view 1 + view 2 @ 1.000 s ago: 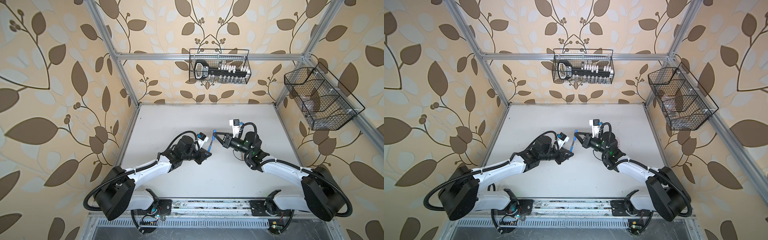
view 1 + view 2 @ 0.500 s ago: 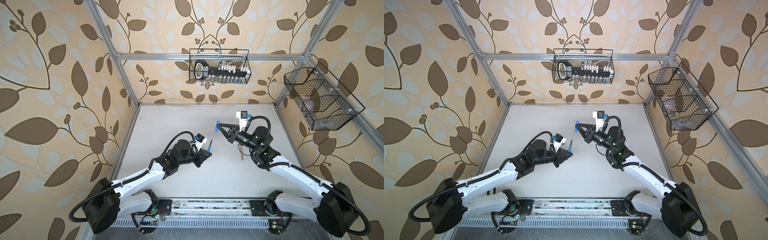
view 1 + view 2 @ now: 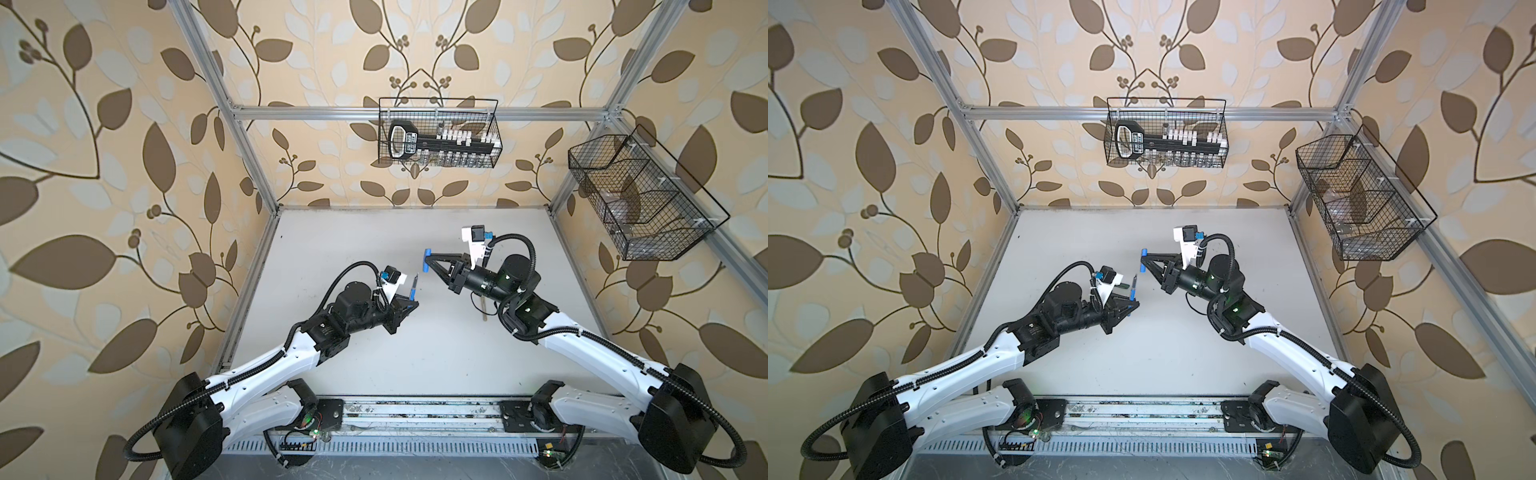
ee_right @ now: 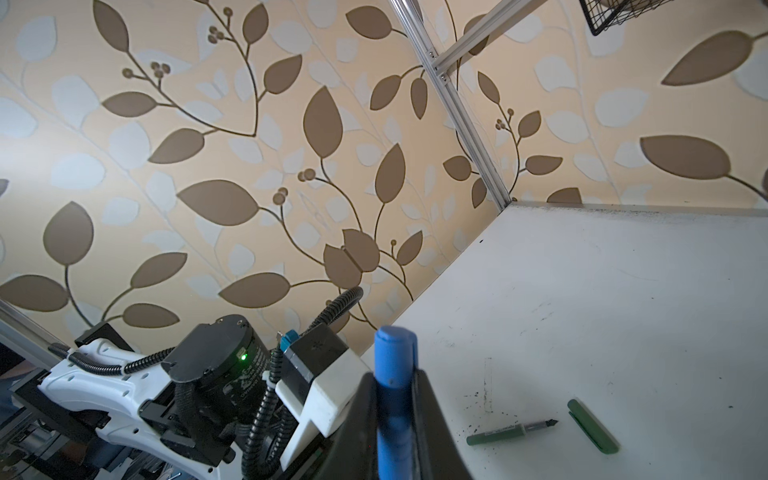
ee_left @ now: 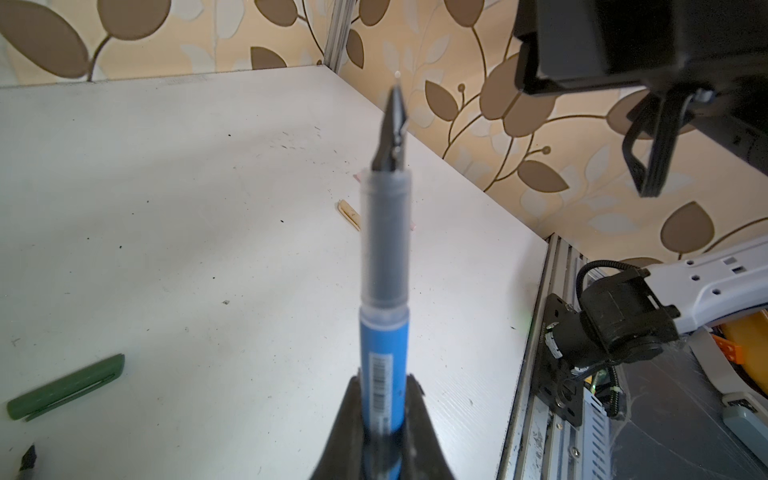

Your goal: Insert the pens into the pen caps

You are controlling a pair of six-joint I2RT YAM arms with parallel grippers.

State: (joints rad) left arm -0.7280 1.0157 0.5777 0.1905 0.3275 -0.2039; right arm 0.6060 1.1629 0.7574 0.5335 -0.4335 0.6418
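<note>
Mid-frame, left gripper (image 3: 409, 308) jaws clamped on blue pen (image 3: 413, 290), nib up; right gripper (image 3: 429, 262) jaws clamped on blue cap (image 3: 427, 260), near nib, apart; green pen (image 4: 511, 432), green cap (image 4: 592, 426) flat on table (image 4: 623, 291)

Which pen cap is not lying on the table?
The blue cap, clamped in the right gripper above the table; the dark green cap lies flat on it.

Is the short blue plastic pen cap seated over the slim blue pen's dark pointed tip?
No, the slim blue pen shows a bare tip, and the right end effector holds the blue plastic cap apart.
</note>
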